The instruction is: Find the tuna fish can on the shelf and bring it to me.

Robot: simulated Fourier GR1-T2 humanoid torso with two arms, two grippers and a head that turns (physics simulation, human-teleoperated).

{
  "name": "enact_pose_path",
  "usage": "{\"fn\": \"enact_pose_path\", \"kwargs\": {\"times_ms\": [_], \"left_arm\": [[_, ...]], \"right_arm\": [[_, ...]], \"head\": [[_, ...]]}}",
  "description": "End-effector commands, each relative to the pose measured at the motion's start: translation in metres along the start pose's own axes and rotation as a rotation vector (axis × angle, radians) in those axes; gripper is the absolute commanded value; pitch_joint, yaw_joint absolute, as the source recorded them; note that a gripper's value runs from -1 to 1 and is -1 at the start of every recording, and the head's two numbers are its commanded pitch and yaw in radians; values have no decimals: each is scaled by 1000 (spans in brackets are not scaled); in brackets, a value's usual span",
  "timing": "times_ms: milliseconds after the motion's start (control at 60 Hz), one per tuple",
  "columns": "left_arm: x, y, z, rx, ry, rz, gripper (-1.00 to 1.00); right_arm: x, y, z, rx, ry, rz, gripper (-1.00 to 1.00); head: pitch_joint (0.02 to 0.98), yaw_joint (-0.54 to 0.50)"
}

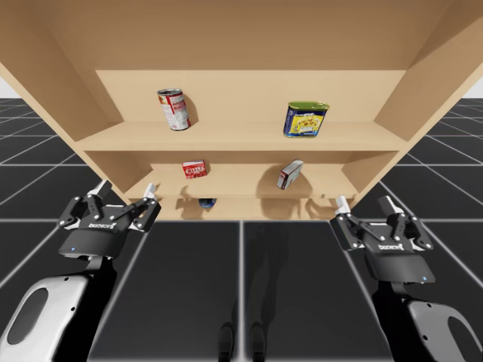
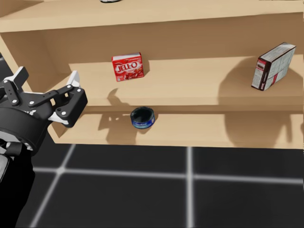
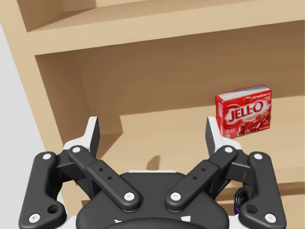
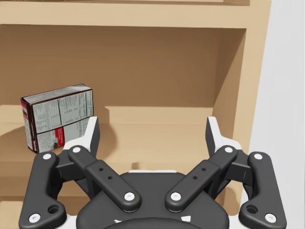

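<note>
The tuna can (image 1: pixel 207 203) (image 2: pixel 143 118) is a low round blue can lying on the bottom shelf, under the red box. My left gripper (image 1: pixel 126 188) (image 2: pixel 47 76) (image 3: pixel 152 131) hangs open in front of the shelf's left end, to the left of the can and slightly above it, with nothing between its fingers. A sliver of the blue can (image 3: pixel 238 202) peeks out beneath one finger in the left wrist view. My right gripper (image 1: pixel 365 204) (image 4: pixel 152 129) stands open and empty before the shelf's right end, far from the can.
The wooden shelf unit (image 1: pixel 241 137) has three boards. A red box (image 1: pixel 194 169) (image 2: pixel 128 66) (image 3: pixel 244 116) and a grey-white box (image 1: pixel 289 174) (image 2: pixel 271 65) (image 4: pixel 58 117) stand on the middle board. A tall red-white can (image 1: pixel 173 108) and a blue-yellow tin (image 1: pixel 305 119) sit on top.
</note>
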Motion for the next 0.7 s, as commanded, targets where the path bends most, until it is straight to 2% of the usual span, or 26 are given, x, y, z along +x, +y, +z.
{"fn": "enact_pose_path", "kwargs": {"times_ms": [17,67,217,250,283,317,333,350,417,467,500,533,583,633,683,700], "left_arm": [[0,1,0,-2,3,5,-1000],[0,1,0,-9,2,16,-1000],[6,-8,4,-114,25,100,-1000],[7,-10,6,-121,28,100,-1000],[11,-15,10,-75,28,81,-1000],[12,-17,12,-116,31,124,-1000],[14,-21,18,-139,45,123,-1000],[16,-22,20,-117,55,103,-1000],[16,-28,29,-115,75,107,-1000],[14,-34,36,-116,111,127,-1000],[12,-36,42,-123,126,113,-1000],[7,-40,47,-134,129,118,-1000],[1,-43,52,-142,129,106,-1000],[-9,-45,59,-186,179,130,-1000],[-17,-45,61,-209,193,134,-1000],[-24,-46,62,-216,194,145,-1000]], "right_arm": [[-2,2,0,5,7,4,-1000],[-2,2,0,4,6,4,-1000],[-3,4,-1,3,7,4,-1000],[-4,4,-1,4,9,5,-1000],[-4,4,-1,4,10,6,-1000],[-4,4,-1,2,10,5,-1000],[-5,3,0,-2,10,7,-1000],[-5,3,0,-2,11,8,-1000],[-5,2,0,-8,12,7,-1000],[-5,1,0,-12,13,7,-1000],[-5,1,1,-14,13,7,-1000],[-6,1,1,-18,13,7,-1000],[-6,1,1,-19,13,8,-1000],[-6,-1,1,-22,12,8,-1000],[-5,-1,1,-23,11,8,-1000],[-5,-2,1,-23,13,5,-1000]], "head": [[764,186],[770,190],[764,189],[762,190],[757,191],[754,190],[751,190],[749,190],[747,185],[746,183],[745,183],[745,184],[746,187],[747,192],[747,194],[746,196]]}}
